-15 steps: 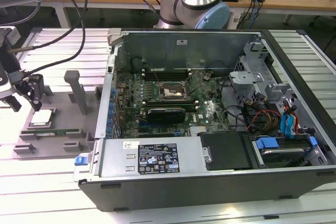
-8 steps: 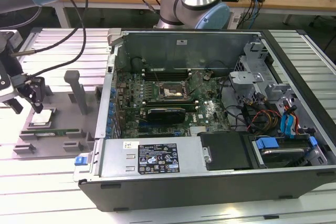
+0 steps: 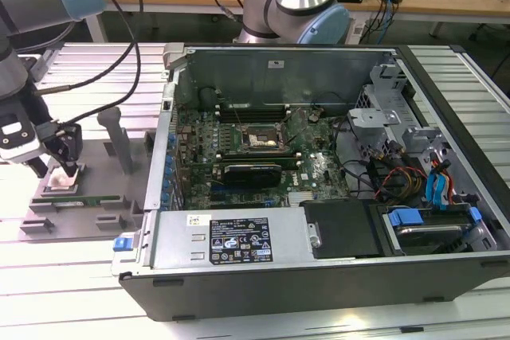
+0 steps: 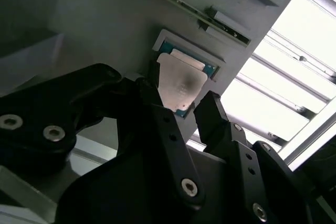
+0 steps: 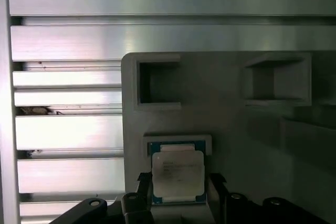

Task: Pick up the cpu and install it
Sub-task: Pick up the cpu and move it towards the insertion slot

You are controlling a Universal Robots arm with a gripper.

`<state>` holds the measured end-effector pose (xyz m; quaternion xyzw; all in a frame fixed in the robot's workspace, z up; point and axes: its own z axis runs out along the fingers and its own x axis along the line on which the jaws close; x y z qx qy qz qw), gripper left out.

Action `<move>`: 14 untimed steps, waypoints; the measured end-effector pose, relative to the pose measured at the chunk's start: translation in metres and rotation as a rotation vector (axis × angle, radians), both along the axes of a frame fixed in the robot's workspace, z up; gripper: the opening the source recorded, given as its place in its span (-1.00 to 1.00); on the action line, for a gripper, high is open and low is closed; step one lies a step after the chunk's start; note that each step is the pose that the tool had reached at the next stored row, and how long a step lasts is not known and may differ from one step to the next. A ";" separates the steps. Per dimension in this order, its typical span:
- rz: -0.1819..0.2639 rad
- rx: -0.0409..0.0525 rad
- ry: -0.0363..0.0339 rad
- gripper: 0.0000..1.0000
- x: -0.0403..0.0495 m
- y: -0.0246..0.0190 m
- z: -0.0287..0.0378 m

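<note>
At the exterior view's left edge, the gripper point(image 3: 62, 171) is lowered onto a grey tray point(image 3: 100, 161) that lies on a slatted metal table point(image 3: 88, 61). The jaws are apart, with one black finger point(image 4: 152, 85) on each side of the chip point(image 4: 181, 80). In both wrist views the fingertips sit just beside the chip's opposite edges, and the gap between them is only slightly wider than the chip. The chip lies flat in a shallow square recess of the tray, silver plate up, with a thin blue-green rim around it point(image 5: 177, 169).

The tray point(image 5: 226, 93) also has two square pockets point(image 5: 159, 82) beyond the chip's recess in the first wrist view. In the exterior view a long narrow green memory stick point(image 3: 84, 199) lies in a slot along the tray's near edge, and a grey post point(image 3: 119, 139) stands upright near the tray's middle.

At the centre and right of the exterior view, an opened computer case point(image 3: 319, 55) lies on its side. Inside it is the green main board point(image 3: 315, 169), and a square socket point(image 3: 263, 139) sits on the board, well apart from the gripper.
</note>
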<state>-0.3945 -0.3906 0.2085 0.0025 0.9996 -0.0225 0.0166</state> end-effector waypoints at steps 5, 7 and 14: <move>0.008 0.0011 0.0001 0.08 0.0000 0.0000 -0.0025; 0.008 0.0011 0.0001 0.11 0.0000 0.0000 -0.0026; 0.013 0.0193 -0.0003 0.23 0.0001 -0.0001 -0.0037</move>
